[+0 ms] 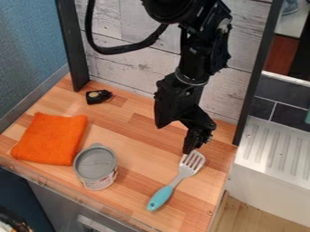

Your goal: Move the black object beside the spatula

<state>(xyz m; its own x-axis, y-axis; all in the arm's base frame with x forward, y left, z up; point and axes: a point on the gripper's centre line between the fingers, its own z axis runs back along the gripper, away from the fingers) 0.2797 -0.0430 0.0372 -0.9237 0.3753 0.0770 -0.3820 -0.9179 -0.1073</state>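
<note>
A: Quick one, black object (pixel 98 96)?
B: I've got it at 10 o'clock on the counter (pixel 134 136), 12 being the top of my camera view. Pale yellowish round patch on it. Well apart from the spatula (pixel 183 174).
A: Spatula?
B: Slotted metal head toward 4, turquoise handle (pixel 162 197) toward 5. Lying flat.
A: Your claw (pixel 189 148)?
B: I have it at 3 o'clock, pointing down, tip right at the spatula's head. Touching or just above, can't tell.
A: Open? Holding something?
B: Can't tell how far open from here, or if it has hold of anything.
A: Arm (pixel 191 81)?
B: Black, in from 12 to 1, with a cable (pixel 115 50) looping out on its 9 o'clock side.
A: Rest?
B: Orange cloth (pixel 51 138) at 9, flat. Grey round container (pixel 95 166) at 8, upright, just beside the cloth's 4 o'clock corner. Ribbed metal drainboard (pixel 275 149) off the counter, at 3.
</note>
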